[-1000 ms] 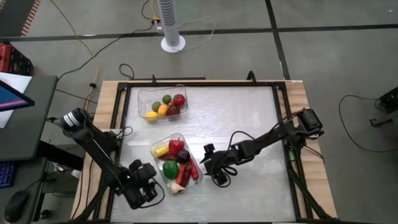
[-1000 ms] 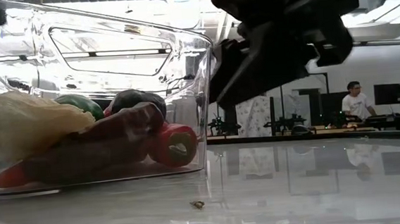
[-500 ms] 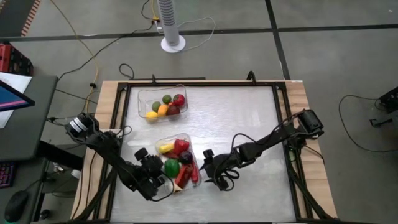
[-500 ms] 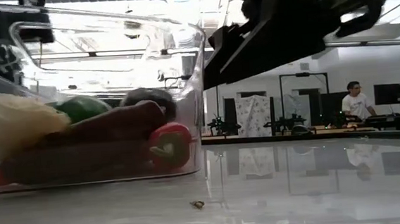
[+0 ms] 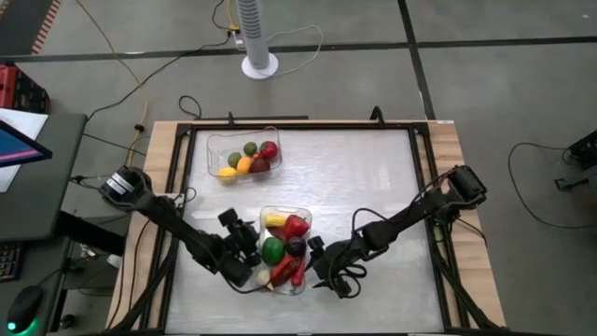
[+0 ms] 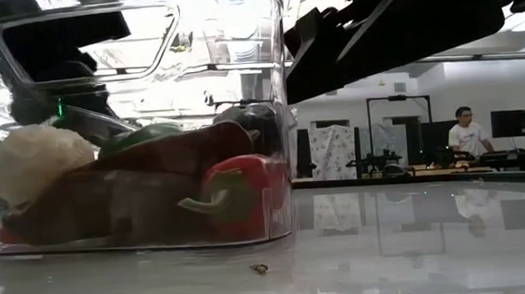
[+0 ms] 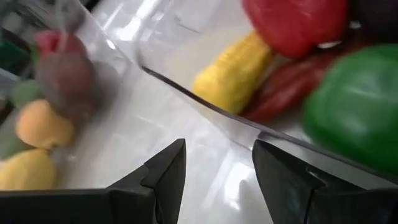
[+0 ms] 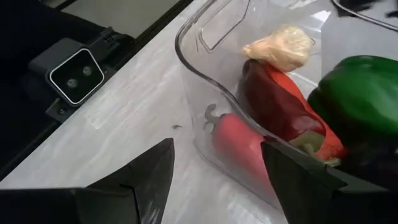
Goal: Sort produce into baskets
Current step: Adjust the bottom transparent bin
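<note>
Clear glossy plastic basket packed with smooth toy produce near worktop's front edge, wedged between left gripper and right gripper, both spread, empty.

No legible text, label, brand, number or sign appears in any view: neither on the table nor on objects in the room beyond it.

Two dark jointed arms trail looped black cables, ending in matte black jaws.
</note>
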You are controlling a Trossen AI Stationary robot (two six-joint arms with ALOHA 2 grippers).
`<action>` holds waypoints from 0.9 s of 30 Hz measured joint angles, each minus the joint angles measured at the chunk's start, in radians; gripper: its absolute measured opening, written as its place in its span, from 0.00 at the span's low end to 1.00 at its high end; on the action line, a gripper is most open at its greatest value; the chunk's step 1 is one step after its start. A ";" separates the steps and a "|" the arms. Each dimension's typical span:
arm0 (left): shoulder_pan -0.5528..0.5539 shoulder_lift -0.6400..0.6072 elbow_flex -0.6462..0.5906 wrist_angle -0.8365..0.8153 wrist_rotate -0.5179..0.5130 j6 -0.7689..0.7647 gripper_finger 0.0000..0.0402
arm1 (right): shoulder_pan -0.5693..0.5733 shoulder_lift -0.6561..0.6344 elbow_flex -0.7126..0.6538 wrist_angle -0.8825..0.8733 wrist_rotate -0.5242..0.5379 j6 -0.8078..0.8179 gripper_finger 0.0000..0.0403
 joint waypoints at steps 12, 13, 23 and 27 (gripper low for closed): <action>-0.015 -0.185 0.119 -0.254 -0.042 0.011 0.43 | -0.067 -0.215 0.004 -0.255 0.153 -0.038 0.69; -0.019 -0.197 0.119 -0.254 -0.032 0.010 0.43 | -0.084 -0.223 0.003 -0.263 0.152 -0.038 0.69; -0.042 -0.196 0.020 -0.211 0.018 -0.138 0.43 | -0.134 -0.108 0.005 -0.288 0.146 0.016 0.69; -0.048 -0.195 -0.052 -0.139 0.044 -0.175 0.43 | -0.145 -0.067 0.005 -0.313 0.152 0.038 0.69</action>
